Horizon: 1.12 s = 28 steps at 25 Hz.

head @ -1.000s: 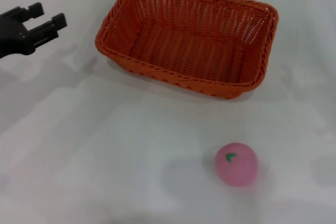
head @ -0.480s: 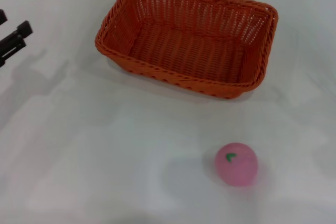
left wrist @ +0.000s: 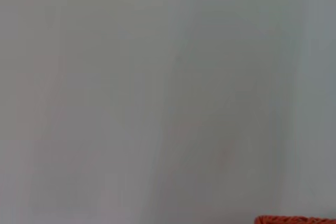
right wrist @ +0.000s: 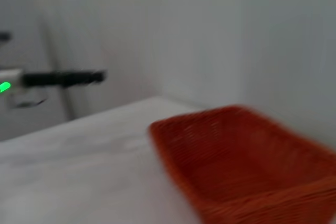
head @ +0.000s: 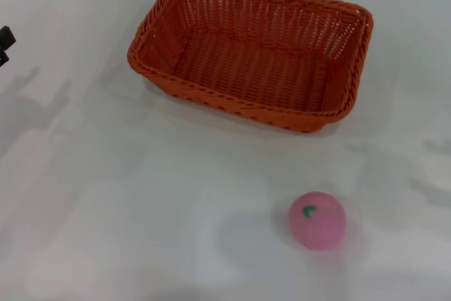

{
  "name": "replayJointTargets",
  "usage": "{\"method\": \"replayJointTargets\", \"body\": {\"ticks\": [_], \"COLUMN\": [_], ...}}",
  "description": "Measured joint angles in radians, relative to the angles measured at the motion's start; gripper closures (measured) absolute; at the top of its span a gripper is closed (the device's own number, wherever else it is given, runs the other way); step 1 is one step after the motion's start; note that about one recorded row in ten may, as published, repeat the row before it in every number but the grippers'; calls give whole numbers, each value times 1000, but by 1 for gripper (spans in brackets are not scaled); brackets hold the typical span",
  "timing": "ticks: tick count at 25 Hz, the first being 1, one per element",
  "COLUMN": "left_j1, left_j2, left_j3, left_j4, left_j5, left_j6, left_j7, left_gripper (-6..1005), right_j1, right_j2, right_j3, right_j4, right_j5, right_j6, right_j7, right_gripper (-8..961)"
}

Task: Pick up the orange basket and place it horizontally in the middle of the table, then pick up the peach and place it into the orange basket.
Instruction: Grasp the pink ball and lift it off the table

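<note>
Nearest me, I'm seeing the peach point(head: 317, 220) sitting on the table point(head: 141, 202), nothing blocking it. Farther back the orange basket point(head: 251, 48) is resting upright, empty. The left gripper point(head: 4, 41) is peeking in at the left edge; its opening I cannot tell.

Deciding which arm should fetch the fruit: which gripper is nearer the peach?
The right gripper. The left gripper shows only at the table's far left edge, well away from the peach; the right gripper is out of view.
</note>
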<state>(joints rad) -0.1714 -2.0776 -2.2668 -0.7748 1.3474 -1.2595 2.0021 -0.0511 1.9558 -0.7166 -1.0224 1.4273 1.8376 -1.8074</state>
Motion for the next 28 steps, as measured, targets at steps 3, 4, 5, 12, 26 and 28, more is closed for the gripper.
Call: {"method": "replayJointTargets", "body": {"ticks": [3, 4, 5, 12, 26, 28], "left_j1": [0, 0, 0, -1, 4, 4], "left_j2": [0, 0, 0, 0, 0, 0], "left_j3": [-1, -2, -2, -4, -31, -32], "left_j4": [1, 1, 1, 4, 20, 25], "left_j5": [-5, -5, -5, -5, -22, -30], "left_j6": [0, 0, 0, -1, -10, -17], "left_j7": [5, 7, 8, 29, 52, 59], "left_gripper": [328, 328, 329, 329, 331, 331], "right_j1": [20, 30, 39, 128, 207, 209], "right_j2": [0, 5, 10, 53, 49, 52], "right_j3": [-63, -72, -79, -113, -243, -279], "right_j4": [-25, -28, -30, 13, 128, 131], "right_j5": [-49, -70, -89, -213, -263, -258], "right_j6": [0, 0, -1, -33, -116, -125], "right_j7": [25, 30, 35, 39, 36, 39], "right_gripper": [132, 133, 133, 136, 142, 143]}}
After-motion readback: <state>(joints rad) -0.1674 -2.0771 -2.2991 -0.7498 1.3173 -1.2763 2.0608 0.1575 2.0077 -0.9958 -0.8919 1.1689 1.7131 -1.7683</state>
